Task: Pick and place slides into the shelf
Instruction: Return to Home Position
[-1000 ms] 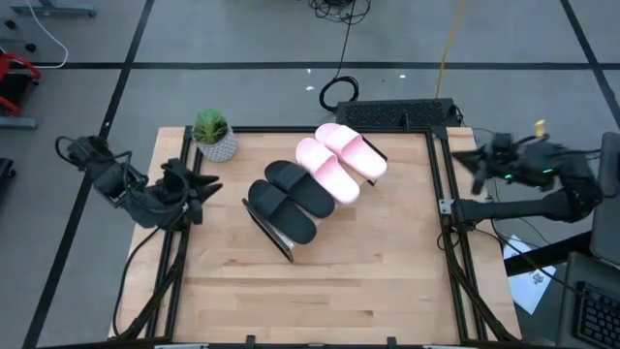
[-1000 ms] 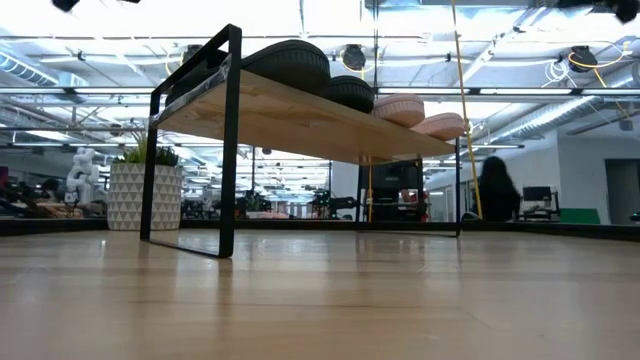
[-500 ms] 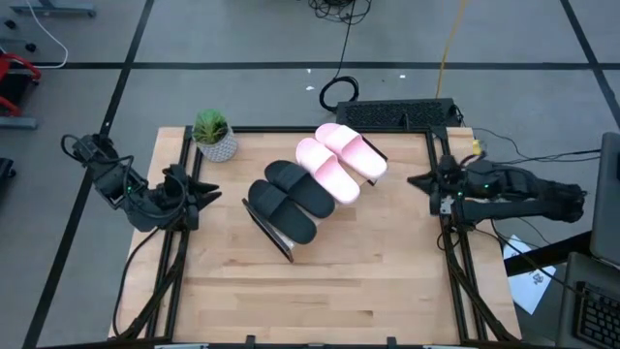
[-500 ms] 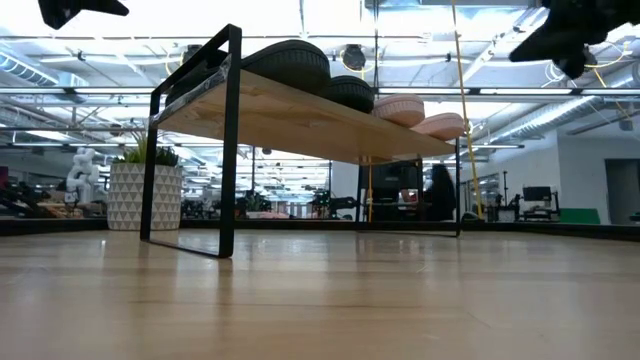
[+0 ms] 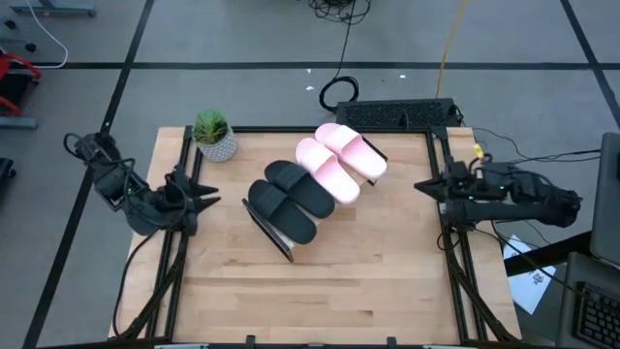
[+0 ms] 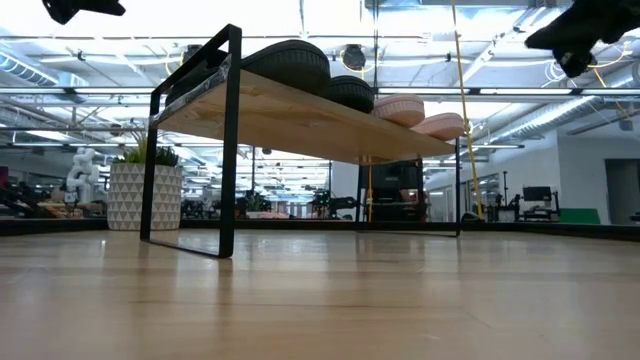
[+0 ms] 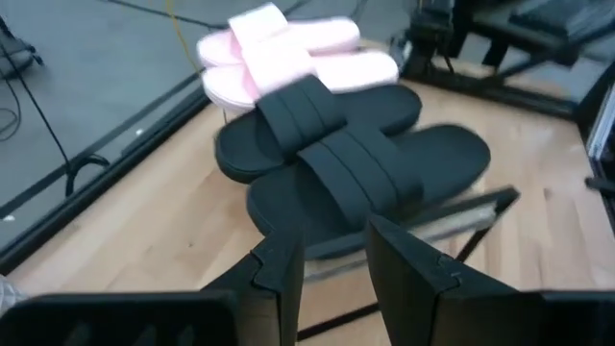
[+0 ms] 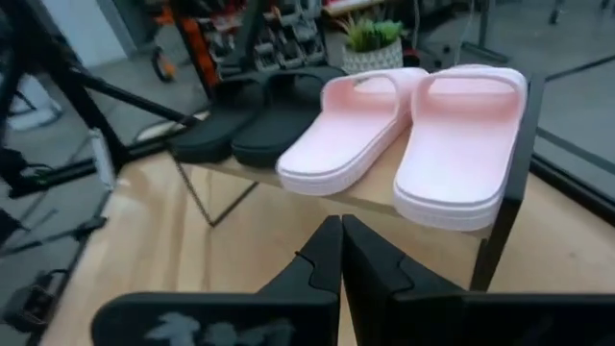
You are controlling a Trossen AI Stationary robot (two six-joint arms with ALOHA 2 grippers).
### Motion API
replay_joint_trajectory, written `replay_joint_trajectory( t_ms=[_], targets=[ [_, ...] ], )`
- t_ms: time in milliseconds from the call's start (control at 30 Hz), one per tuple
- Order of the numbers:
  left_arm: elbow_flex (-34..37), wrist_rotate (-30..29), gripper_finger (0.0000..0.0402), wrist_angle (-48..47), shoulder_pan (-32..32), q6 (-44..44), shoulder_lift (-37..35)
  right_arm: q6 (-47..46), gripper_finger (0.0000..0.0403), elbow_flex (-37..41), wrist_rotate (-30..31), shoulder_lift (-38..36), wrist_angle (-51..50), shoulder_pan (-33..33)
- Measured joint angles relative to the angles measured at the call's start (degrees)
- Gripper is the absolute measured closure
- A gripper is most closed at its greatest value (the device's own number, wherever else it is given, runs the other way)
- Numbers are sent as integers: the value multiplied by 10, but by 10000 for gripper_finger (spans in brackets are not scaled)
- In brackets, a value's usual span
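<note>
Four slides (image 5: 300, 191) sat on the shelf (image 6: 300, 118), the left gripper (image 5: 205, 192) parted and empty at one table (image 5: 339, 281) edge, the right gripper (image 5: 419, 184) closed, empty, opposite.

High view: shelf (image 5: 276, 237) board nearly all covered by black pair (image 5: 291, 199) & pink pair (image 5: 341, 160). The end panel on the black side shows; the far end sticks out past the pink.

Low view: both pairs seen edge-on over the shelf board, pink straps can't be made out. Left gripper (image 6: 100, 8) & right gripper (image 6: 560, 40), above shelf level, are cut by the top edge, only part of each shows. Plant pot (image 6: 125, 200) is crossed by the shelf's end-frame leg.

L wrist view: pink pair slightly hidden behind black, shelf end blurred, board under the soles mostly out of sight.

R wrist view: black pair partly behind pink, plant pot's base hidden beyond the shelf.
</note>
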State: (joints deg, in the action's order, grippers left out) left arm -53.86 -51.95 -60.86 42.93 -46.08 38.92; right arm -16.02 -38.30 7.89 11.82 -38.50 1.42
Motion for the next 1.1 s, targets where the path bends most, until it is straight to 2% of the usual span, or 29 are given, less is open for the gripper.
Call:
replay_joint_trajectory(
  t_ms=[133,300,567,700,833,967,1100],
  targets=[
    [32,-36,289,1,28,-24,-35,-2,403,0,-5,-53,-18,0],
    [119,-83,289,76,78,-23,-96,-4,403,0,-6,-102,-48,0],
    [224,-75,289,294,123,138,-171,-33,403,0,-6,-115,-95,0],
    [288,-33,289,432,111,208,-184,-35,403,0,-7,-115,-94,0],
    [338,29,289,550,65,273,-185,-45,403,0,-7,-115,-93,0],
    [359,112,289,570,-11,283,-184,-39,403,10,-7,-116,-63,0],
    [359,208,289,559,-95,318,-195,-35,403,57,-17,-116,-19,0]
  ],
)
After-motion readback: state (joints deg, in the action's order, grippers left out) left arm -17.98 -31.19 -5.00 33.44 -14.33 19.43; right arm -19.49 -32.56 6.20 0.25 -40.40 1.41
